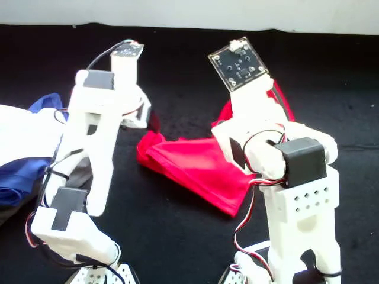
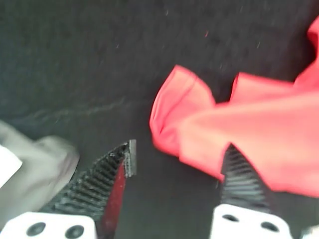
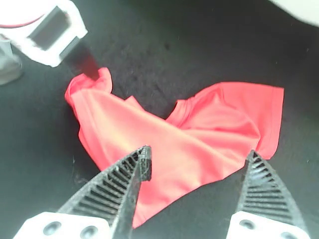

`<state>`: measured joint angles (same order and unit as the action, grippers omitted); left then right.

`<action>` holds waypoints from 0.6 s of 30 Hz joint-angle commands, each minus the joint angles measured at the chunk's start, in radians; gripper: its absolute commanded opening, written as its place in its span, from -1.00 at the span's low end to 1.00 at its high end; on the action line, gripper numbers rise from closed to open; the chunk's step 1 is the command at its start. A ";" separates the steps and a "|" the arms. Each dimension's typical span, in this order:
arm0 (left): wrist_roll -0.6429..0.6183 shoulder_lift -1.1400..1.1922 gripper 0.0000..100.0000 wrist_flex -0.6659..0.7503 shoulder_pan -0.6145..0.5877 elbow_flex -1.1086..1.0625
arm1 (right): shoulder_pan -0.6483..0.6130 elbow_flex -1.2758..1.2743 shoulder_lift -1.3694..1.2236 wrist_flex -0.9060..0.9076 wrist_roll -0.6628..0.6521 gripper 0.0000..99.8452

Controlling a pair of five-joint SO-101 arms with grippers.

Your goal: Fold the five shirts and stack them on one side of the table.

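A red shirt (image 1: 195,165) lies crumpled and partly folded on the black table (image 1: 177,65) between the two arms. My left gripper (image 2: 180,147) is open just above the shirt's near corner (image 2: 174,109), one finger (image 2: 239,174) over the red cloth, the other over bare table. In the high view the left gripper (image 1: 142,115) sits at the shirt's left corner. My right gripper (image 3: 199,152) hangs open above the middle of the red shirt (image 3: 189,134), holding nothing. The left arm's gripper (image 3: 65,35) shows at the shirt's left corner.
A pile of other shirts lies at the table's left edge: a white one (image 1: 23,136) and a blue one (image 1: 18,177). A grey cloth (image 2: 35,164) lies beside the left gripper. Black table stretches behind the arms and to the right.
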<state>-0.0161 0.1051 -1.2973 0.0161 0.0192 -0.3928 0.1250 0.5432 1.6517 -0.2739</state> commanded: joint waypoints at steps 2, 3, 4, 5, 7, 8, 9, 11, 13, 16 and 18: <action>-0.029 -0.002 -0.39 0.170 0.030 -0.073 | 0.015 0.039 0.028 0.065 0.006 -0.43; -0.028 -0.001 -0.39 0.189 0.030 -0.093 | 0.018 0.042 0.028 0.081 0.006 -0.43; -0.028 0.010 -0.39 0.195 0.031 -0.105 | 0.030 0.044 0.030 0.090 0.006 -0.43; -0.028 0.028 -0.39 0.195 0.031 -0.114 | 0.044 0.044 0.030 0.091 0.006 -0.43; -0.005 0.088 -0.39 0.193 0.028 -0.116 | 0.084 0.045 0.030 0.091 0.006 -0.43; 0.006 0.124 -0.39 0.196 0.028 -0.114 | 0.105 0.045 0.030 0.090 0.006 -0.43; 0.012 0.154 -0.40 0.199 0.028 -0.110 | 0.125 0.045 0.030 0.088 0.005 -0.43; 0.012 0.225 -0.44 0.193 0.031 -0.061 | 0.157 0.045 0.030 0.087 0.005 -0.43; 0.012 0.282 -0.48 0.172 0.035 0.001 | 0.176 0.045 0.030 0.087 0.005 -0.43; 0.012 0.348 -0.51 0.120 0.035 0.099 | 0.182 0.045 0.030 0.091 0.005 -0.43; 0.012 0.389 -0.57 0.077 0.035 0.157 | 0.182 0.044 0.030 0.093 0.005 -0.43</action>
<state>-0.0130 0.4703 -1.1638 0.0376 0.0760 -0.2256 0.1250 0.5462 1.7361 -0.2739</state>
